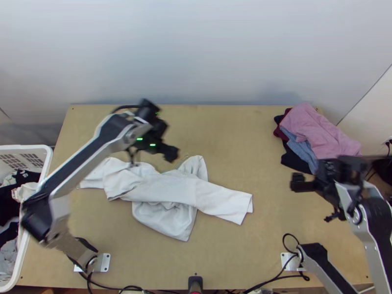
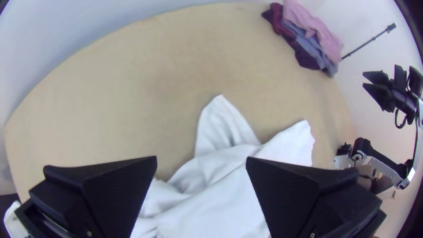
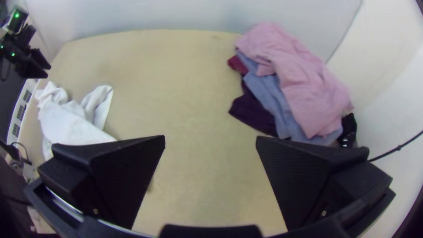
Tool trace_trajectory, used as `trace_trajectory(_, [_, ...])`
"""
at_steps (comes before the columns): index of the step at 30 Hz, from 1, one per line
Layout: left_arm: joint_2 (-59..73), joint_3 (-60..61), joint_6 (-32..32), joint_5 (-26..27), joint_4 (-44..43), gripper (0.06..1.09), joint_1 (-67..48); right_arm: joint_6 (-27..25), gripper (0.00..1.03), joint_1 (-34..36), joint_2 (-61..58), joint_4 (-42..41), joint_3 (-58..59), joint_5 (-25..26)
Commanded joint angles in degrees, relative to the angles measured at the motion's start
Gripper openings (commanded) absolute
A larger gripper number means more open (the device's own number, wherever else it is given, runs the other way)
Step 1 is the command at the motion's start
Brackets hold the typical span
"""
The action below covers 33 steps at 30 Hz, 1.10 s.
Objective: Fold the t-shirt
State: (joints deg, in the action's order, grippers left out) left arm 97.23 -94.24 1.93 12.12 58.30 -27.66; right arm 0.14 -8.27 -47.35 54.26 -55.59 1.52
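White T-shirt (image 1: 164,188) and paired arms at a light wooden table (image 1: 235,130). The garment lay rumpled and unevenly folded over itself across the left and middle parts of the surface. One flattened flap with a squared end pointed toward the right edge, a second, rounder portion spread toward the near edge, and a small peak rose toward the far edge. The left gripper (image 1: 170,153), its fingers set wide apart with nothing between them, was above the table beside the garment's far side. The right gripper (image 1: 297,182), likewise wide and without cloth, was over the right part, on the near side of a garment pile (image 1: 318,132). This pile occupied the far right corner, pink cloth uppermost, with blue-grey, maroon and dark pieces beneath. A white basket (image 1: 22,147) holding dark and pale clothes stood beside the left edge.
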Motion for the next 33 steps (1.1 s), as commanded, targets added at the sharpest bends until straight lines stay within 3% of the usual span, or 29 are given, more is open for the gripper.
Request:
trace_trajectory(1, [-12.6, 12.5, -2.2, -2.3, 0.5, 1.04, 12.5, 1.4, 0.96, -14.1, -8.3, 1.9, -4.6, -5.2])
trace_trajectory(15, [-27.5, 26.4, -5.4, -5.3, 2.6, 1.04, 26.2, -0.1, 0.96, -36.1, -32.2, 3.3, -23.8, -7.8])
trace_trajectory(22, [-31.7, 29.2, -6.5, -6.4, 2.9, 1.04, 30.6, 0.5, 0.96, -42.4, -43.3, 3.3, -33.3, -13.3])
trace_trajectory(33, [-35.1, 33.5, -7.8, -6.4, 2.3, 1.04, 35.5, -0.2, 0.96, -45.8, -55.9, 2.7, -45.8, -14.5])
